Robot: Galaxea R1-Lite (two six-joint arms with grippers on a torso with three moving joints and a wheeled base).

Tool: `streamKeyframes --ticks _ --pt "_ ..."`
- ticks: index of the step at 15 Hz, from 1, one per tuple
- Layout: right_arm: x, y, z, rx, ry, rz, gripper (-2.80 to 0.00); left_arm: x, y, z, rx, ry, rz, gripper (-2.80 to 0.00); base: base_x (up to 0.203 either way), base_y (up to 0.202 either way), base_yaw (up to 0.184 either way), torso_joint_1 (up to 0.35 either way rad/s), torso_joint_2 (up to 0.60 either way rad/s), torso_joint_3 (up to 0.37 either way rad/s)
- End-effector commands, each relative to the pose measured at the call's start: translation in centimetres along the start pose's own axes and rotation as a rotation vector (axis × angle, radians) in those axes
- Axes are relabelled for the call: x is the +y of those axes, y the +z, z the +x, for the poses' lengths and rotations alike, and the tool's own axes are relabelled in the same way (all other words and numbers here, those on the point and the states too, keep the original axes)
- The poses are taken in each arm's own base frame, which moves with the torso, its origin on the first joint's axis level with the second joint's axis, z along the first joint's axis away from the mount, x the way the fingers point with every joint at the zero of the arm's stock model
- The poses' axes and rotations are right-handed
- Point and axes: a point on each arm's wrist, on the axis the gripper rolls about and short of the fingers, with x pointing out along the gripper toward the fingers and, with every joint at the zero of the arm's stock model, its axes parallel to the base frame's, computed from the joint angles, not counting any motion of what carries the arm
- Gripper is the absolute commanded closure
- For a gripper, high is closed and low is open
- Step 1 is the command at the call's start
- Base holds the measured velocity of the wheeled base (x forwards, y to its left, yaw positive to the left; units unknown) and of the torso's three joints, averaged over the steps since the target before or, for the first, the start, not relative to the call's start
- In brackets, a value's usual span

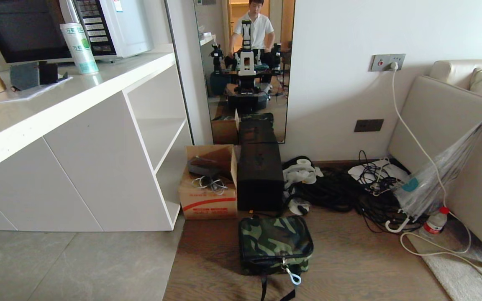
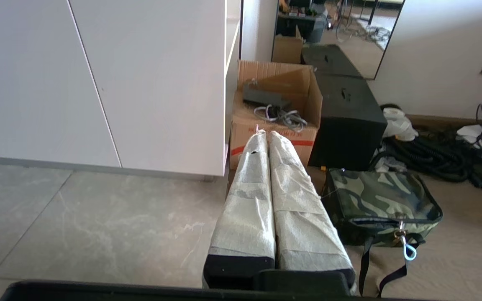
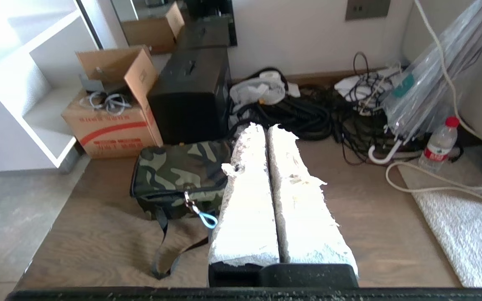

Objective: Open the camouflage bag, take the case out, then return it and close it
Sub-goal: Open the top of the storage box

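The bag (image 1: 275, 245) lies zipped on the wood floor (image 1: 349, 267), just in front of a black box (image 1: 260, 175) and a carton (image 1: 208, 184) beside the white cabinet (image 1: 98, 167). Its light blue pull (image 1: 294, 277) faces the robot. The left gripper (image 2: 264, 133) and right gripper (image 3: 265, 126) hang apart from it, fingers pressed together, holding nothing.
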Motion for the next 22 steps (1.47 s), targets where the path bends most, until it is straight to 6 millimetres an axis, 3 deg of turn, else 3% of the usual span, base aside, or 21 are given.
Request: streamKeyframes --ticks 1,13,22 --pt "0.0 0.01 0.01 0.001 0.0 0.0 0.0 0.01 -0.21 0.05 0.007 0.0 -0.001 0.0 0.0 0.0 0.0 -0.001 0.0 -0.135" --pt "0.0 0.01 0.01 0.0 0.0 0.0 0.0 0.01 -0.2 0.05 0.006 0.001 -0.001 0.0 0.0 0.0 0.0 0.002 0.0 -0.08" --pt "0.0 0.01 0.01 0.0 0.0 0.0 0.0 0.01 -0.2 0.05 0.006 0.002 -0.002 0.0 0.0 0.0 0.0 0.003 0.0 -0.181"
